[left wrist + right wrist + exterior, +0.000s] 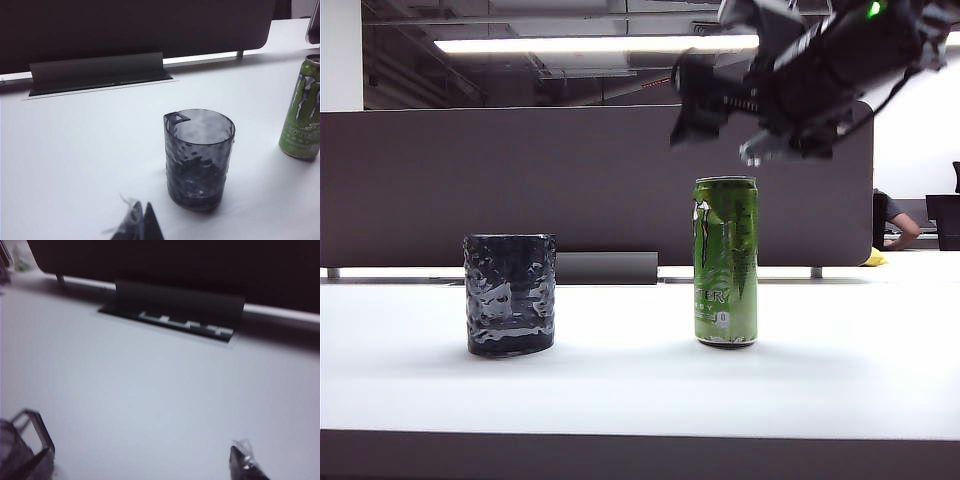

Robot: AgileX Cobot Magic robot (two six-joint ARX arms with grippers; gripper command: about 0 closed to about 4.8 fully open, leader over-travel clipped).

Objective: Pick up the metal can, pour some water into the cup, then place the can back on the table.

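Two vessels stand well apart on the broad, flat, matte white table (640, 385). One is the short, wide, dark grey-black cup (510, 294) with glossy, dimpled, bumpy walls. The other is the tall, slim green metal can (725, 262), smooth and cylindrical, with a black claw logo, pale lettering and silver rims. The can stands upright, its long axis vertical and its top up, to the right of the cup in the exterior view and clear of any gripper.

The right gripper (720, 128), black and blocky, hangs in the air above the can, its fingers pointing toward the left of the exterior view; it is not touching the can. In the right wrist view its two fingertips sit far apart near opposite corners, so the jaws stand wide with nothing between them (145, 460); that blurred view looks onto the table, part of the cup and a dark slot panel (175, 315) at the grey partition (600, 180).

The left wrist view shows the cup (199, 157) from above: translucent smoky walls and a small triangular spout at the rim, with the can (303, 107) off to one side. The left gripper (139, 225) shows only as dark tips close together at the picture's edge; they are closed.
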